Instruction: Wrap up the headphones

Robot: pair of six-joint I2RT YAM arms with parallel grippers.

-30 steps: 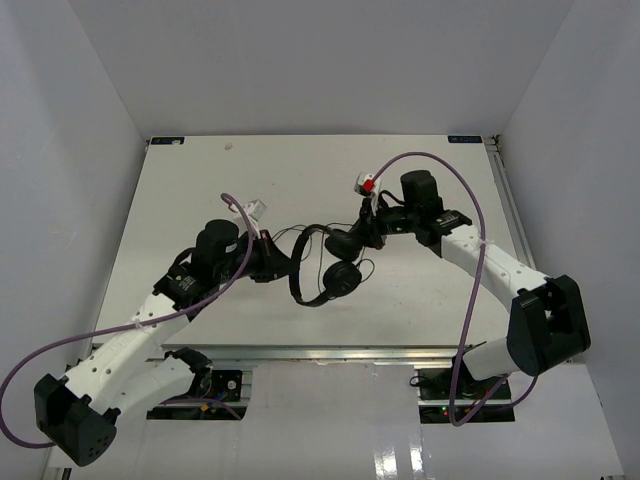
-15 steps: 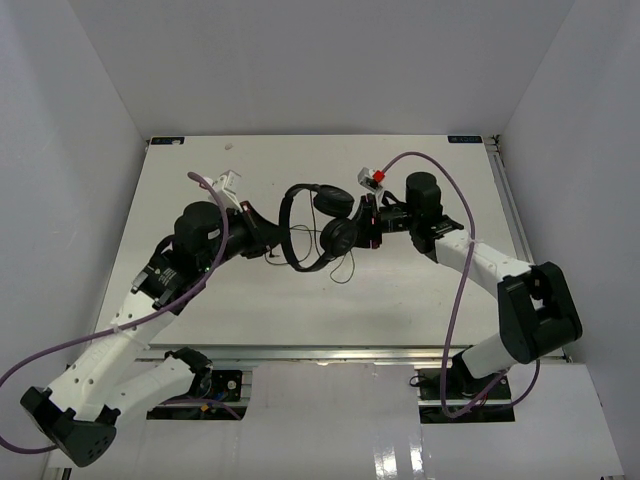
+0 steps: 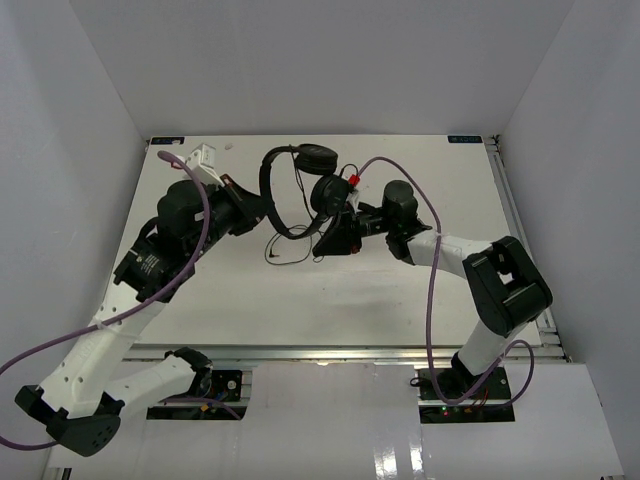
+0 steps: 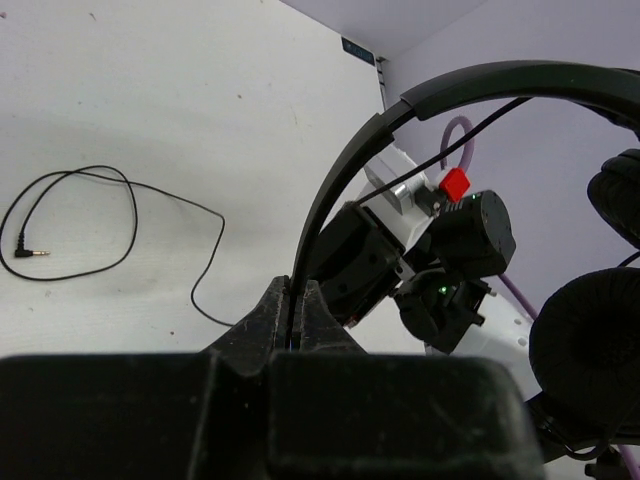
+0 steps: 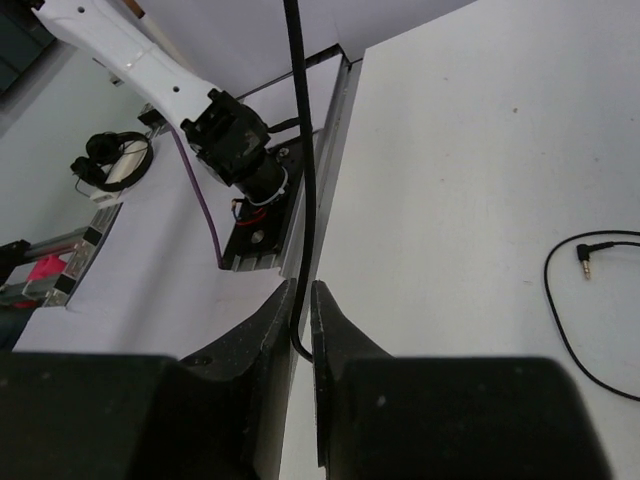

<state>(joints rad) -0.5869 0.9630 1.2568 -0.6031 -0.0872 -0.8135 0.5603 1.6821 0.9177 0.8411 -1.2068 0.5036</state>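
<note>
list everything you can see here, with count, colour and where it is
headphones: 1, black, raised above the table, held by the headband
cord plug: 1, black, lying on the table
table: 1, white, under the arms
spare headset: 1, black, off the table, right wrist view
purple cables: 2, one along each arm
left fingers: 2, black, shut on the headband
right fingers: 2, black, cord running between them

Jaws pinch the headphones (image 4: 500,78) — cord (image 4: 135,212) looped on the table (image 4: 200,80).
</note>
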